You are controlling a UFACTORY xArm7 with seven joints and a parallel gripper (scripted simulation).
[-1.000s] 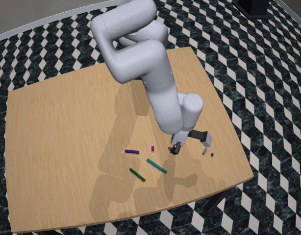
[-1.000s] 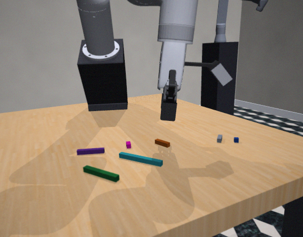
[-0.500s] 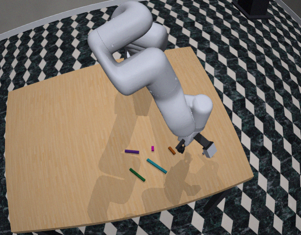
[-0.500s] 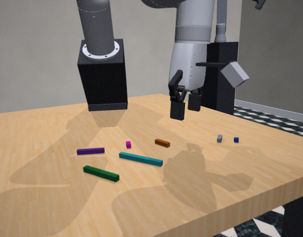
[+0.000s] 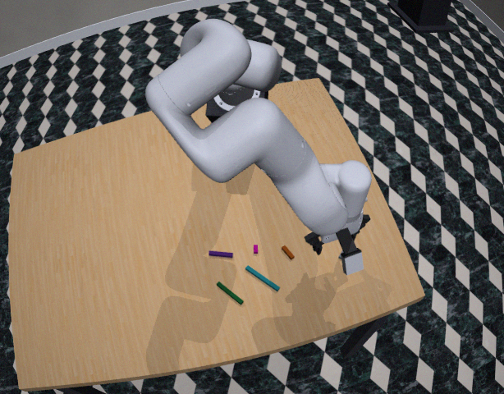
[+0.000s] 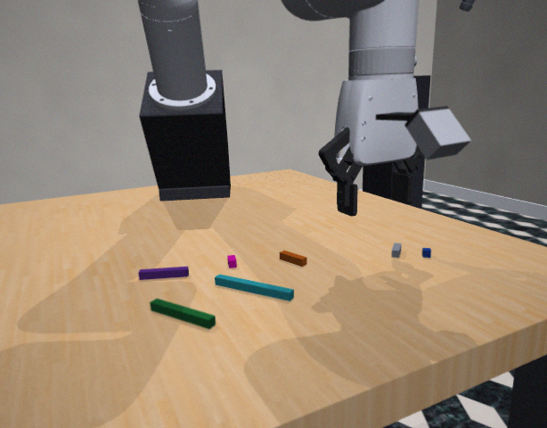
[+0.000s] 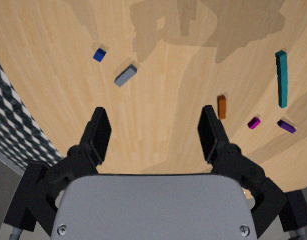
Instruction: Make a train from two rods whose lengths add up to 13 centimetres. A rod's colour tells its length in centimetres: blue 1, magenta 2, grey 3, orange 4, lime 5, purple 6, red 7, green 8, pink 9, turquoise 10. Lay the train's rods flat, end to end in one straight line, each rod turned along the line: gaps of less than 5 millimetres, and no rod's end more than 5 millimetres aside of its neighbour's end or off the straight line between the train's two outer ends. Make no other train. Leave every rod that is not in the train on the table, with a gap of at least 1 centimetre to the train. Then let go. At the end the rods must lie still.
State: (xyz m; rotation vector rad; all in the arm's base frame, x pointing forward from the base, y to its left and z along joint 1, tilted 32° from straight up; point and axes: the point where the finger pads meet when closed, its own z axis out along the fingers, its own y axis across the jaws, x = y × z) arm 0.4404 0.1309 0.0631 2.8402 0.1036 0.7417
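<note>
My gripper (image 6: 376, 199) (image 7: 153, 117) is open and empty, high above the table. The grey rod (image 6: 396, 250) (image 7: 125, 75) lies beside the short blue rod (image 6: 426, 252) (image 7: 99, 55); in the top view the arm's hand hides both. The turquoise rod (image 5: 262, 278) (image 6: 254, 287) (image 7: 282, 80) lies slanted, apart from the others. The orange rod (image 5: 287, 252) (image 6: 292, 258) (image 7: 222, 107) lies between it and the grey rod in the wrist view. No rods touch.
The magenta rod (image 5: 255, 249) (image 6: 232, 260) (image 7: 254, 123), purple rod (image 5: 220, 254) (image 6: 163, 273) (image 7: 286, 126) and green rod (image 5: 230, 293) (image 6: 182, 313) lie around the turquoise rod. The table (image 5: 95, 237) ends to the right of the hand in the top view.
</note>
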